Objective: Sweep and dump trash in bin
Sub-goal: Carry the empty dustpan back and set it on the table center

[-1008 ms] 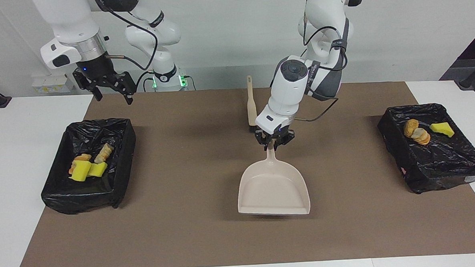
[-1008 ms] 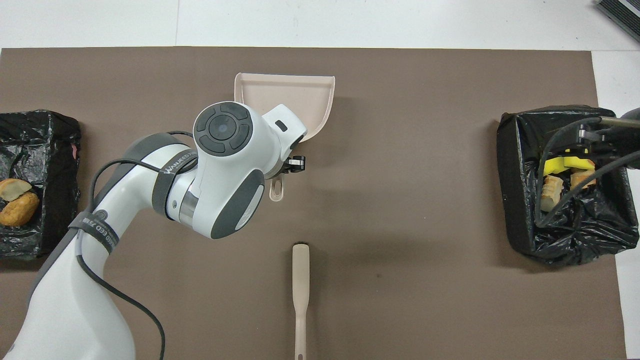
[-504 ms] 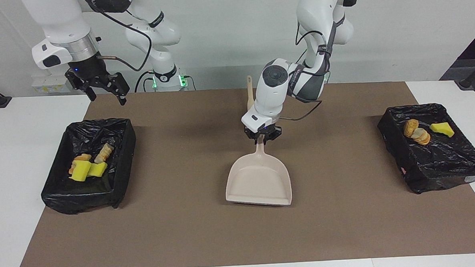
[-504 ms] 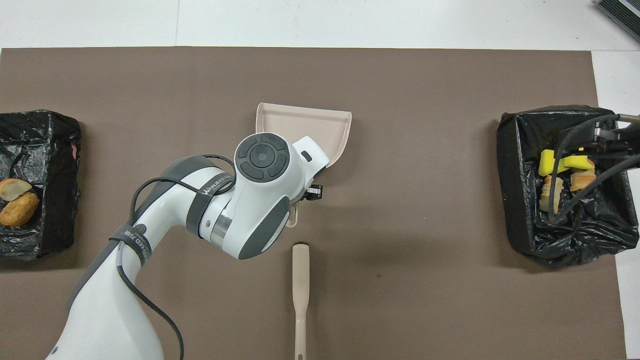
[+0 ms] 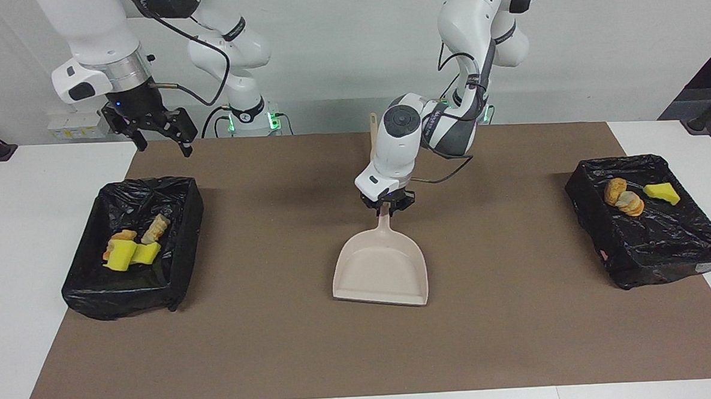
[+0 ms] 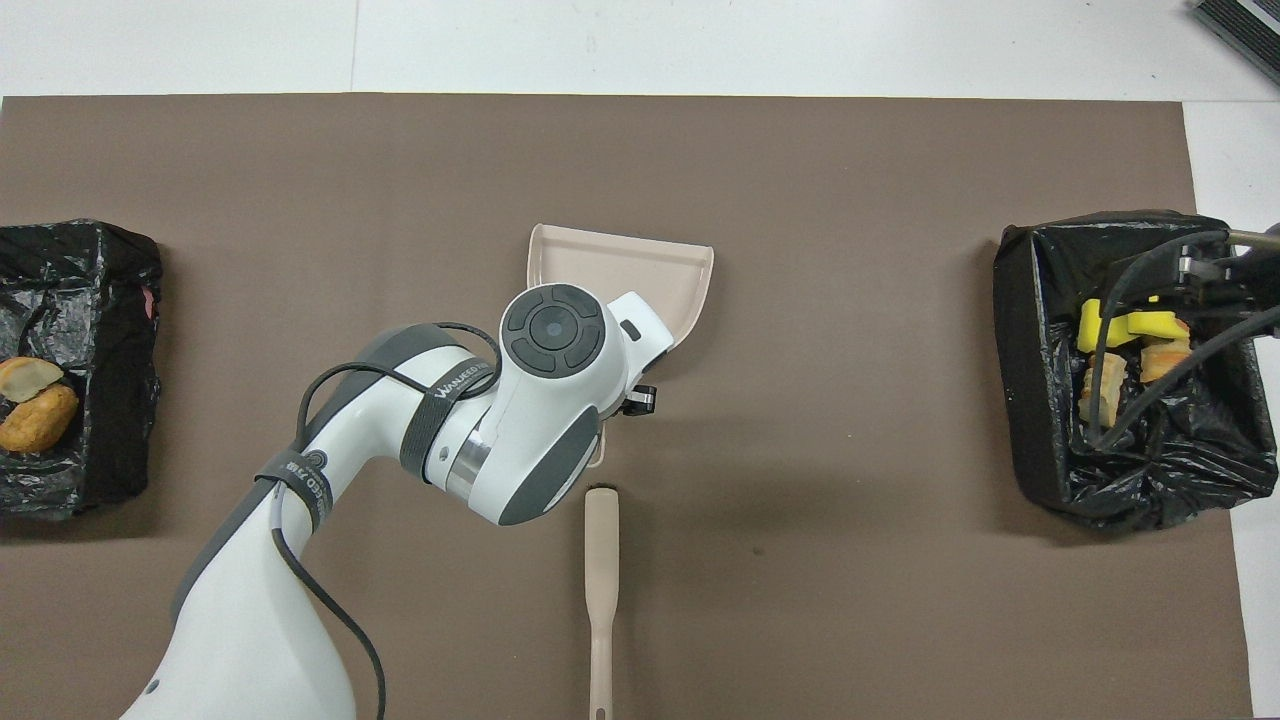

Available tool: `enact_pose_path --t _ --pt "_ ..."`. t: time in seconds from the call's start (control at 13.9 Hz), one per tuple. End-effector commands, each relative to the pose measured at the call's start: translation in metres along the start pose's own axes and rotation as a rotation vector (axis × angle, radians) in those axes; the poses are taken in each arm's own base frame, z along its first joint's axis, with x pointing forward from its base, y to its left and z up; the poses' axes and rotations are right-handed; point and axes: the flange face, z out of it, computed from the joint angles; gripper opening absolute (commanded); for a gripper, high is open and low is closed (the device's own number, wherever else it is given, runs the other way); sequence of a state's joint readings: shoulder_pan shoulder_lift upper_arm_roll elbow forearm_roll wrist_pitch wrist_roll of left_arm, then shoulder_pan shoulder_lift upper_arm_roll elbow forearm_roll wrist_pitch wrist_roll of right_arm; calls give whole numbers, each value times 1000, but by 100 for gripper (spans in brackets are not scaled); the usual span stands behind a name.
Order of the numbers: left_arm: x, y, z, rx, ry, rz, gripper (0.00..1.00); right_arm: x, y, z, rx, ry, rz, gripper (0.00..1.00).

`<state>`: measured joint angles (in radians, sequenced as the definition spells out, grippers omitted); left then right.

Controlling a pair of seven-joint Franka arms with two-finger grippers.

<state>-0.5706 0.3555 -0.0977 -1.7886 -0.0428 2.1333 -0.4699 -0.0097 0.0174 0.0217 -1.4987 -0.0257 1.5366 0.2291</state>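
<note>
Trash [image 5: 131, 247]: yellow spongy wedges, tan bread-like lumps, already in black-lined bins [image 5: 180, 231]; one bin under right gripper [image 5: 159, 138], spread wide, holding nothing. Left gripper [image 5: 387, 207] clamped on beige dustpan [image 5: 381, 270] handle.

White arms [image 5: 401, 143], grey joints, black cables

From overhead, the dustpan [image 6: 640, 270] handle is hidden by the left arm. One bin [image 6: 110, 330] is cut off by the frame edge. The brush [image 5: 374, 140] is partly covered in the facing view.
</note>
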Motion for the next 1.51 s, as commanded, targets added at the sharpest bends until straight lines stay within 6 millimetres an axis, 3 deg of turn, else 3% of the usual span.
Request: enact_pose_path --t 0.0,0.14,0.22,0.29,0.43,0.5,0.79,1.08,1.44 --pt "-10 -2 6 -5 0 -26 0 -2 2 -1 13 4 -10 100" --pt "-11 -4 7 -7 -1 -70 0 -2 1 -1 14 4 -10 100" --pt "-9 -5 7 -23 -4 -131 54 -2 1 -1 14 4 -10 100" --pt "-7 -6 7 -30 4 -144 100 -2 1 -1 14 4 -10 100" --pt "-1 -18 -4 -33 12 -159 100 -3 1 -1 14 3 -12 100" --pt "3 -30 -19 -41 28 -177 100 -2 1 -1 14 4 -10 100" --pt "25 -107 -81 -44 61 -271 100 -2 1 -1 14 4 -6 100" --pt "14 -200 -153 -26 73 -192 100 -2 2 -1 14 4 -4 100" --pt "-4 -251 -220 77 42 -84 100 -2 3 -2 13 7 -1 100"
